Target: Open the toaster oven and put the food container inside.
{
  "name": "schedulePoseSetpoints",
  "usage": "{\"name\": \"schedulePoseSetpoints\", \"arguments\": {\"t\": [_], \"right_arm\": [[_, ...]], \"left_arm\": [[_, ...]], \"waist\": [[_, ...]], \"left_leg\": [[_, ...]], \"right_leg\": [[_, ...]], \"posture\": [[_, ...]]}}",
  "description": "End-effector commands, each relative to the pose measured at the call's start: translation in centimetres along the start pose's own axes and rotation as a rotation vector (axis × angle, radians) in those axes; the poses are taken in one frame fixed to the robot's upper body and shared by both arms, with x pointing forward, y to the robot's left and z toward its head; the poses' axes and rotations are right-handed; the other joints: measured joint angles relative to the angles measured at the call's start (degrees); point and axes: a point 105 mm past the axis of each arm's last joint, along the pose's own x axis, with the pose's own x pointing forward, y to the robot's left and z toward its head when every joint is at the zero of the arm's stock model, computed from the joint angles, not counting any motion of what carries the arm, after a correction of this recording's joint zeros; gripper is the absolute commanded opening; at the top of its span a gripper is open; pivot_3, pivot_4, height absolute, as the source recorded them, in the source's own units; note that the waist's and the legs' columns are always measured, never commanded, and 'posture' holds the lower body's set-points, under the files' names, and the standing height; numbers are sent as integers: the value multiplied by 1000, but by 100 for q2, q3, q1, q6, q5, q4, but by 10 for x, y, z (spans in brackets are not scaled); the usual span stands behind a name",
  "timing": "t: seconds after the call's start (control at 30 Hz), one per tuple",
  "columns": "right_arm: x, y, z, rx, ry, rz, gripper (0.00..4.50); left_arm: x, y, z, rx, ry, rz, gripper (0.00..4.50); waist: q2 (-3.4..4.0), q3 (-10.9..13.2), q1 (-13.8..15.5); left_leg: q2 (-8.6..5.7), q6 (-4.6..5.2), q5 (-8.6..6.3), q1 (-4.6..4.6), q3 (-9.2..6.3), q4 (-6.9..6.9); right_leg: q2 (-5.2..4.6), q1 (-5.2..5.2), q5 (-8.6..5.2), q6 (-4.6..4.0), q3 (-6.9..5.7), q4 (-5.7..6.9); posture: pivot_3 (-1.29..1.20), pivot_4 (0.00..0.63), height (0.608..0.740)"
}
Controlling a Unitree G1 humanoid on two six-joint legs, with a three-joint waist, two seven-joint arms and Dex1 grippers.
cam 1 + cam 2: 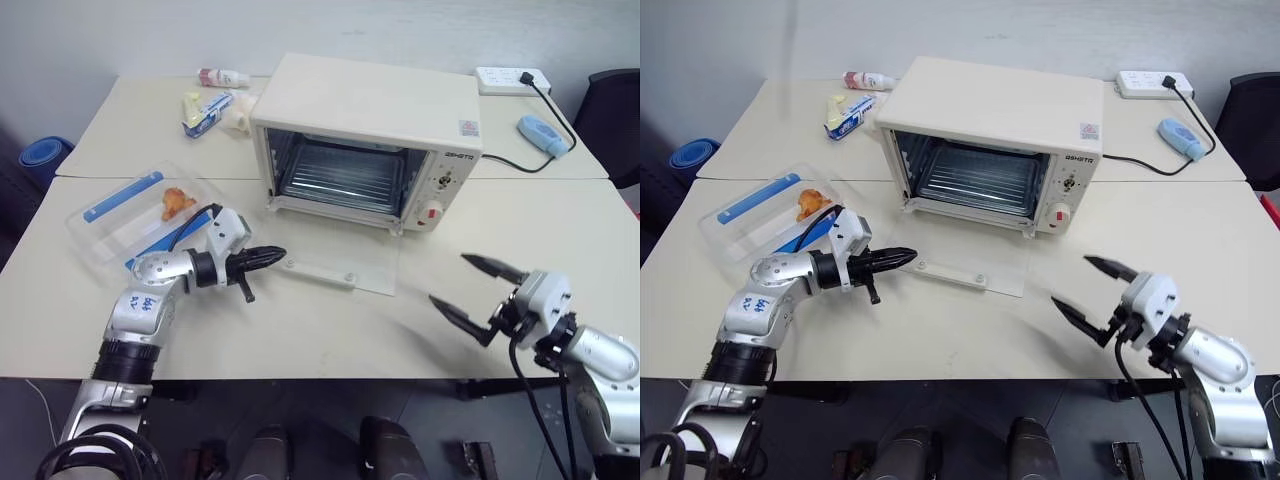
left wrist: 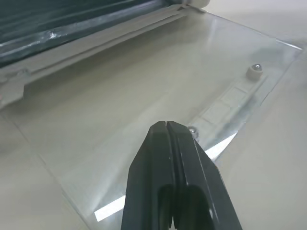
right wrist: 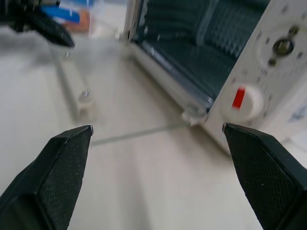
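Gaping cream toaster oven (image 1: 370, 110), glass door (image 1: 340, 262) flat

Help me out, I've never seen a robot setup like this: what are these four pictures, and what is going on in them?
They show one moment. Two pictures come from a camera on a humanoid robot's head, looking down over its arms at a table. The other two come from cameras on its wrists, looking along each hand's two black fingers. On the table stands a cream toaster oven, its glass door already folded down flat. To its left lies the food container, a clear box with blue strips and an orange-brown piece inside. The left hand is shut and empty, over the door's edge. The right hand is wide open, holding nothing.
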Motion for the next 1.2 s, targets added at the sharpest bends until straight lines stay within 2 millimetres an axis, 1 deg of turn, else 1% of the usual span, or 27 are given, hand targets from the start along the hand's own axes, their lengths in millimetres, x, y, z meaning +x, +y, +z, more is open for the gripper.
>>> {"name": "schedulePoseSetpoints", "arguments": {"t": [0.03, 0.1, 0.13, 0.2, 0.23, 0.27, 0.3, 0.33, 0.37, 0.4, 0.43, 0.47, 0.5, 0.57, 0.6, 0.63, 0.67, 0.7, 0.77, 0.83, 0.93, 0.97, 1.0, 1.13, 1.2], "right_arm": [[17, -6, 21, -30, -107, 3, 4500], [32, -2, 30, -8, -155, 54, 4500], [38, 1, 34, 9, -178, 77, 4500], [47, 8, 43, 23, -222, 131, 4500], [51, 12, 47, 32, -245, 162, 4500], [54, 15, 50, 38, -263, 186, 4500], [56, 17, 52, 43, -273, 199, 4500], [58, 19, 54, 53, -283, 219, 4500], [60, 21, 55, 59, -288, 231, 4500], [64, 27, 56, 68, -303, 267, 4500], [68, 31, 58, 73, -314, 293, 4500], [70, 34, 58, 71, -323, 314, 4500], [72, 36, 58, 77, -328, 327, 4500], [74, 37, 56, 80, -326, 337, 4500], [74, 37, 54, 81, -322, 340, 4500], [73, 37, 53, 80, -320, 342, 4500], [73, 37, 51, 79, -314, 346, 4500], [72, 37, 50, 76, -308, 348, 4500], [72, 36, 48, 74, -299, 352, 4500], [71, 35, 47, 70, -294, 353, 4500], [69, 34, 46, 60, -283, 350, 4500], [68, 34, 46, 57, -280, 348, 4500], [67, 35, 46, 55, -279, 347, 4500], [64, 37, 47, 47, -277, 343, 4500], [61, 38, 46, 42, -271, 336, 4500]], "left_arm": [[-16, -3, 7, 18, -32, 80, 626], [-29, -6, 9, -50, -89, 145, 1197], [-37, -6, 14, -75, -136, 181, 1481], [-61, -4, 20, -126, -207, 275, 2044], [-78, -4, 20, -168, -250, 331, 2368], [-93, -2, 19, -201, -277, 393, 2639], [-102, -2, 18, -222, -292, 433, 2921], [-117, -1, 13, -249, -298, 496, 3231], [-127, -1, 9, -264, -298, 535, 3551], [-157, -6, -7, -308, -283, 657, 3854], [-179, -11, -17, -335, -266, 746, 4150], [-204, -13, -27, -349, -239, 873, 4455], [-224, -16, -33, -367, -233, 963, 4485], [-254, -16, -37, -355, -205, 1117, 4485], [-265, -14, -37, -371, -216, 1158, 4485], [-272, -12, -37, -383, -225, 1183, 4485], [-277, -7, -34, -399, -242, 1208, 4485], [-276, 0, -29, -417, -266, 1205, 4485], [-267, 14, -18, -441, -264, 1167, 4485], [-258, 26, -12, -507, -266, 1135, 4485], [-251, 53, -5, -598, -216, 1150, 4485], [-249, 63, -9, -645, -155, 1175, 4485], [-244, 72, -9, -682, -139, 1174, 4485], [-229, 93, -14, -775, -47, 1161, 4485], [-215, 105, -19, -813, -18, 1147, 4485]], "waist": [[0, 0, 1], [1, 0, -2], [1, 0, -3], [0, 0, -5], [0, 0, 4], [0, 0, -5], [1, 0, -6], [1, 0, -2], [1, 0, 0], [1, 0, 2], [2, -2, -19], [2, -1, -34], [1, -1, -44], [-4, 0, 7], [-5, -1, 54], [-8, -2, 126], [-11, -4, 169], [-12, -5, 195], [-21, -10, 228], [-24, -12, 191], [-24, -12, 118], [-24, -13, 102], [-24, -12, 86], [-24, -13, -19], [-24, -12, -26]], "left_leg": [[0, 0, 0, 0, 0, 1], [0, 0, 0, 0, -1, 2], [1, -1, 0, 0, -3, 2], [4, -2, -1, -3, -8, 5], [4, -3, -2, -4, -10, 6], [5, -3, -2, -6, -13, 7], [5, -3, -2, -7, -14, 7], [4, -3, -4, -5, -14, 7], [4, -3, -4, -7, -15, 8], [4, -3, -4, -5, -15, 9], [4, -3, -4, -5, -16, 9], [5, 1, -11, -2, -14, 8], [11, 2, -21, 5, -16, 8], [11, 3, -23, -1, -10, 10], [11, 3, -23, -4, -9, 17], [8, 4, -22, -5, -15, 21], [5, 5, -23, -2, -15, 26], [1, 9, -22, -1, -17, 27], [-6, 12, -21, -2, -25, 28], [-5, 11, -21, -2, -26, 28], [-4, 9, -23, 0, -34, 21], [-1, 7, -23, -2, -35, 19], [-1, 6, -23, 2, -34, 18], [-3, 3, -22, 3, -14, 12], [-3, 1, -23, 4, -7, 8]], "right_leg": [[0, 0, 0, 0, 0, -1], [0, 0, 0, 0, 1, 0], [0, 0, 0, 0, 0, 0], [0, 0, 0, 0, -2, 0], [0, 0, 0, 0, -3, 0], [-1, 0, 0, 0, -4, 0], [-1, 0, 0, 0, -2, -3], [-2, 1, 0, -1, -1, -3], [-2, 1, 0, -1, -3, -2], [-2, 3, 0, -1, -3, -2], [-2, 4, 0, -1, -2, -3], [-2, 4, 0, -1, 2, -6], [1, 4, -1, -2, 11, -9], [3, 3, -1, -3, 5, -12], [4, 4, -2, -4, 1, -11], [2, 9, -2, -4, -2, -10], [1, 13, -2, -5, 0, -9], [-2, 16, 0, -7, 0, -9], [-5, 19, 0, -8, 3, -8], [-4, 15, 0, -8, 6, -5], [-1, 7, 0, -8, 10, 4], [2, 3, 0, -8, 10, 5], [2, 1, 0, -9, 10, 13], [4, -3, 0, -9, 9, 17], [4, -7, 0, -9, 8, 16]], "posture": [[0, 150, 740], [0, 150, 740], [0, 150, 740], [0, 150, 740], [0, 150, 740], [0, 150, 740], [0, 150, 740], [0, 150, 740], [0, 150, 740], [0, 150, 740], [0, 150, 740], [0, 150, 740], [0, 150, 740], [0, 150, 740], [0, 150, 740], [0, 150, 740], [0, 150, 740], [0, 150, 740], [0, 150, 740], [0, 150, 740], [0, 150, 740], [0, 150, 740], [0, 150, 740], [0, 150, 740], [0, 150, 740]]}}
